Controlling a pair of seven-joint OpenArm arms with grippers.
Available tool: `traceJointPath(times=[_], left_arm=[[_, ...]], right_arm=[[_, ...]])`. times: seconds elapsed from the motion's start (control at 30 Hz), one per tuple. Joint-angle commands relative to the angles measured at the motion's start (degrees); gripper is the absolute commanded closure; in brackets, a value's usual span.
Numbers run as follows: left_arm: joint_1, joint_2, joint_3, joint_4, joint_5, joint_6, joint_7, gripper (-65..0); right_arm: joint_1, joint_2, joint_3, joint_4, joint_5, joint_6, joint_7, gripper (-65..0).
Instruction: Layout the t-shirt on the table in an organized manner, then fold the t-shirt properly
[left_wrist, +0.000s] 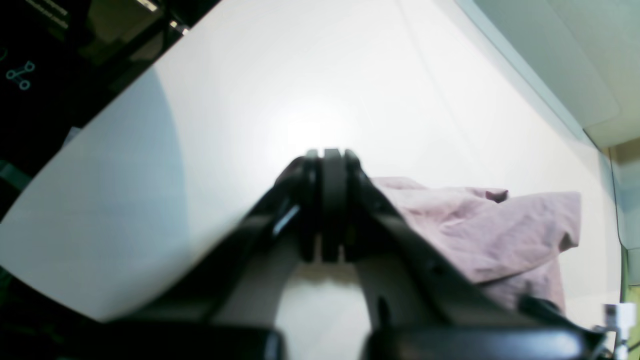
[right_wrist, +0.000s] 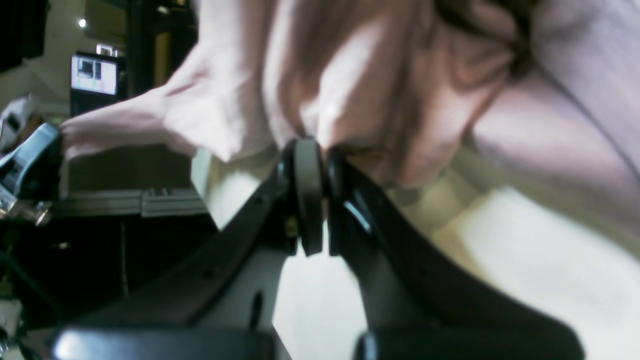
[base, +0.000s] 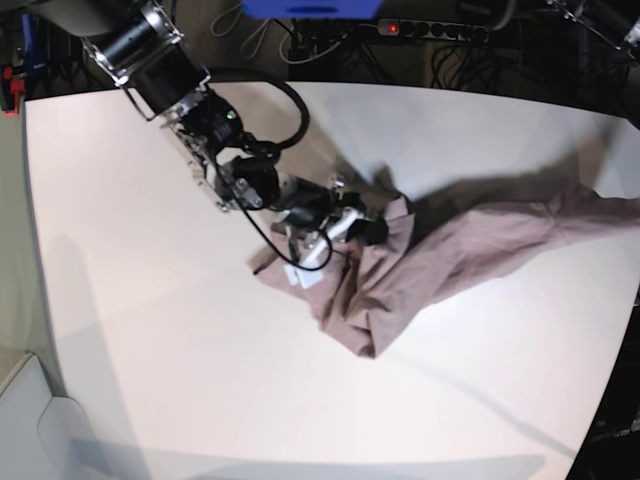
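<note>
- Mauve cotton everywhere: the t-shirt (base: 450, 255) lies crumpled in a heap around the middle of the table (base: 150, 350), with its other end held up in the air and running out of frame on the base view's right.
- Definitely the layout step, not folding. No sleeves or hem are spread out, and I can't make out the collar in that bunch.
- The right gripper (right_wrist: 317, 150) has its jaws pinched together on a fold of the shirt at the bunched end (the wrist view shows cloth pulled up tight out of the closed tips and draping over them).
- The left gripper (left_wrist: 327, 157) is closed too, jaws pressed together. It sits at an edge of the fabric, with pink peeking out beside the tips, and it's holding that end up off the table.
- The left gripper itself doesn't show in the base view, so it's presumably off the right edge where the shirt runs out of frame.
- My guess for the next move: lift and draw the gripped end away from the heap so the cloth opens up.
- If the pinch has caught several layers, the heap may just drag along in a lump.
</note>
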Motion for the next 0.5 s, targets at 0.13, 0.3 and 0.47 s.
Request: traceJointPath(times=[0.13, 0.3, 0.47], left_arm=[[-0.63, -1.41, -2.08, 1.45, -1.79, -0.19, -1.22, -0.3], [-1.15, -2.12, -4.8, 1.45, -1.79, -0.19, -1.22, -0.3], [-2.47, -4.67, -8.49, 1.45, -1.79, -0.19, -0.69, -0.3]], right_arm=[[2.07, 4.98, 0.64, 12.45, 1.48, 1.04, 1.16, 0.0], [2.95, 8.58, 6.53, 22.38, 1.48, 1.04, 0.72, 0.0], [2.95, 13.51, 13.38, 30.47, 1.74, 1.04, 0.72, 0.0]])
